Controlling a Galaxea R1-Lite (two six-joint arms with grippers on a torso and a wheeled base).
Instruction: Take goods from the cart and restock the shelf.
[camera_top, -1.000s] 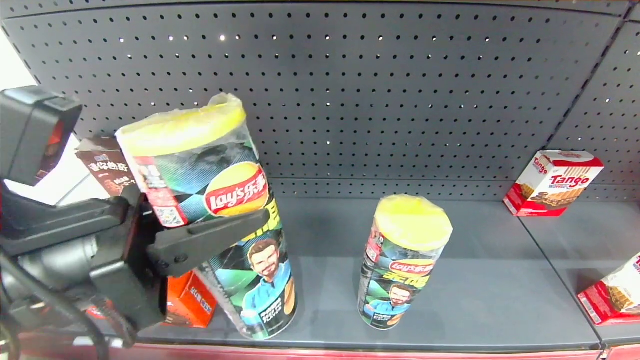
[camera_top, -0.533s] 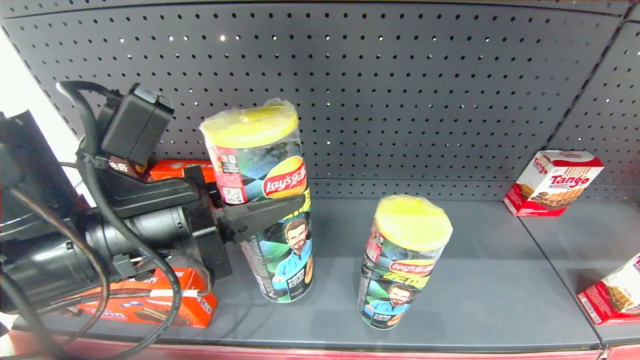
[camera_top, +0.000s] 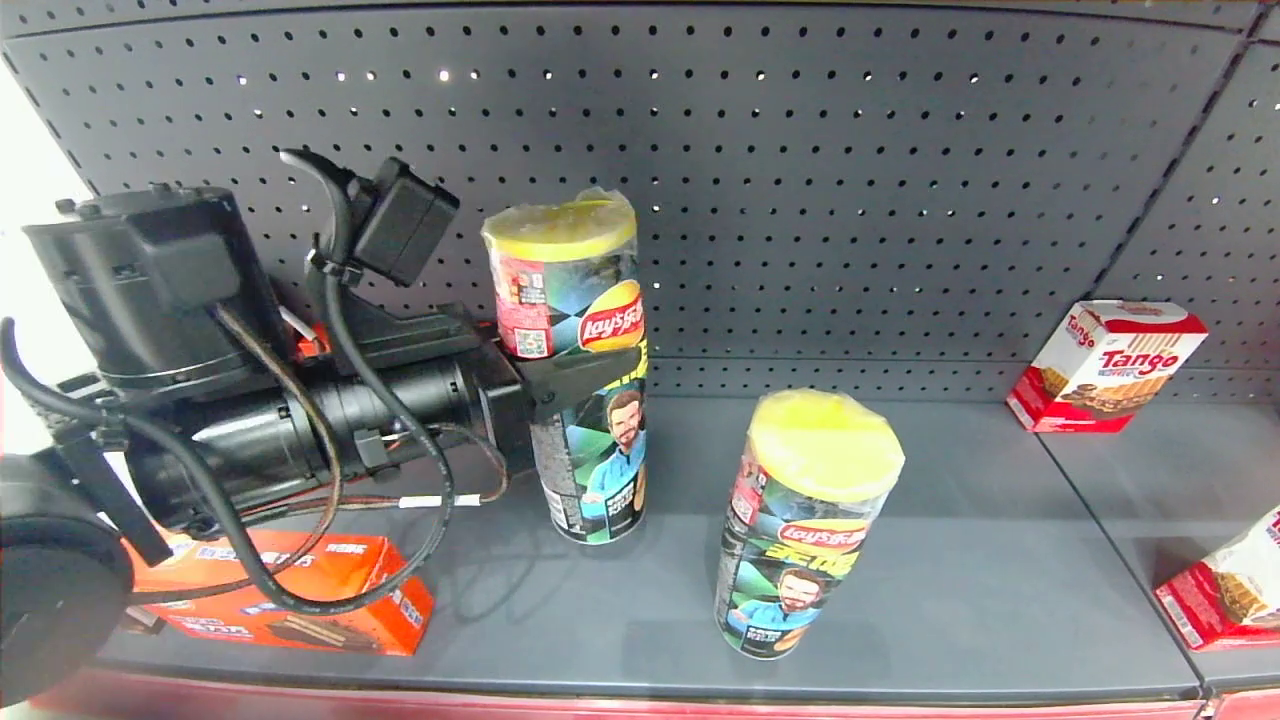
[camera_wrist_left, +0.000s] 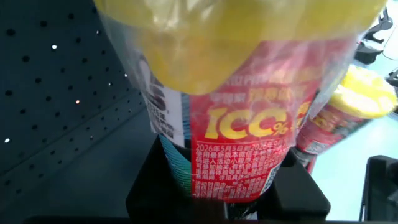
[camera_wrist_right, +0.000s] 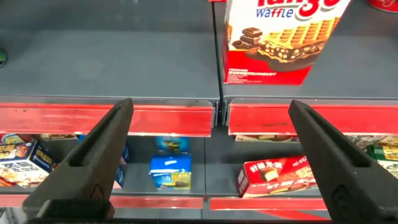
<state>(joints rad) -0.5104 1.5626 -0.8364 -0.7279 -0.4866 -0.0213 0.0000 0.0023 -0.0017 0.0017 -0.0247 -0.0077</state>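
Note:
A tall chip can (camera_top: 585, 300) with a yellow lid stands upright over the grey shelf board (camera_top: 1000, 580), left of centre and near the pegboard. My left gripper (camera_top: 575, 365) is shut around its middle, coming in from the left. Its base is on the board or just above it; I cannot tell which. A second, identical can (camera_top: 800, 520) stands free to its right and nearer the front edge. In the left wrist view the held can (camera_wrist_left: 242, 143) is close up, with the second can (camera_wrist_left: 348, 118) behind it. My right gripper (camera_wrist_right: 211, 155) is open in front of a shelf edge.
An orange box (camera_top: 300, 600) lies flat at the front left under my left arm. A red waffle box (camera_top: 1105, 365) stands at the back right, another (camera_top: 1225, 590) at the right edge. The right wrist view shows a waffle box (camera_wrist_right: 280, 37) and lower-shelf goods (camera_wrist_right: 171, 171).
My left arm has carried the chip can right and deeper into the shelf, from the front left to a spot near the pegboard. The second can has not moved.

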